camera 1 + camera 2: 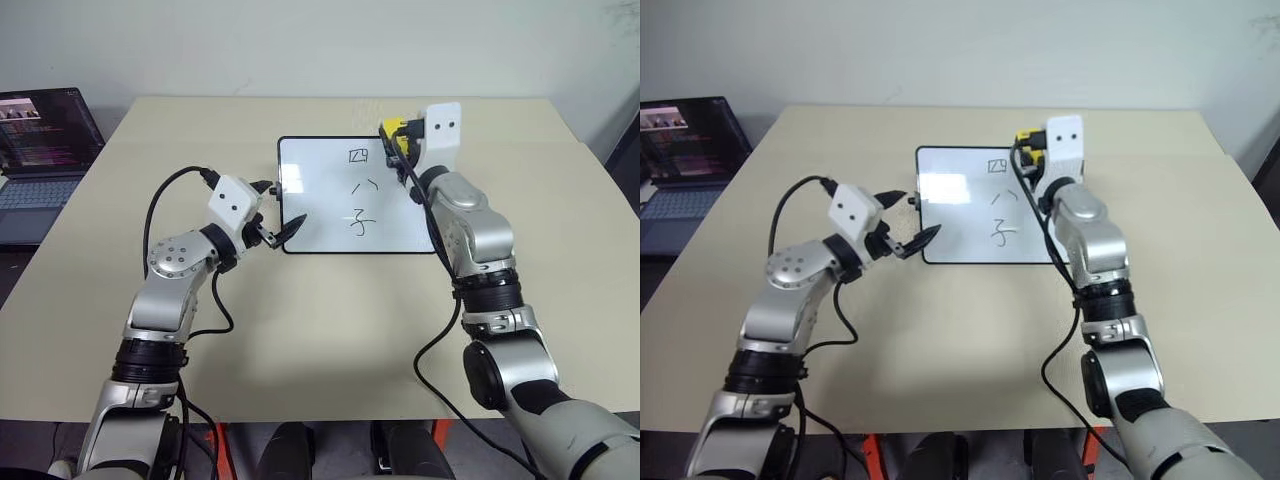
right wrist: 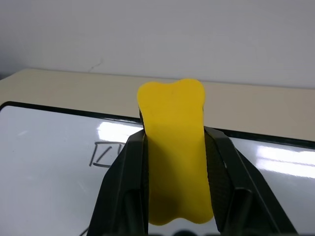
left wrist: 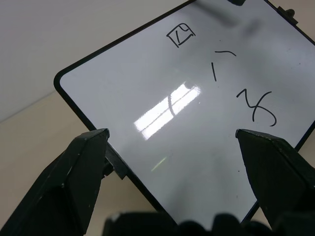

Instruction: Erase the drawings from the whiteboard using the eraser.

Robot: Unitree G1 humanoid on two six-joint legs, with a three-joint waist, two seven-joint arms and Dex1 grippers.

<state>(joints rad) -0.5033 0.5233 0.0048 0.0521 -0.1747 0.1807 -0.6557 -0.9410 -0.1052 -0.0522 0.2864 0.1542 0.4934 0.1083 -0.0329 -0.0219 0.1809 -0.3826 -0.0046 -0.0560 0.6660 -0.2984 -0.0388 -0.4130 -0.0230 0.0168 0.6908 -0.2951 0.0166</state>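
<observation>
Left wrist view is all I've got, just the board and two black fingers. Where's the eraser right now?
Observer: The yellow eraser is clamped in the right pincer, held at the whiteboard's far right corner.
Operator: Is it on the marks yet?
Observer: I can't tell whether it touches the board. It sits just right of the top drawing; all three drawings are unerased.
Operator: And my left pincer, is it gripping the board?
Observer: No. The left pincer is open at the board's left edge, one finger over the near left corner.
Operator: Anything else on the table?
Observer: An open laptop sits at the far left.
</observation>
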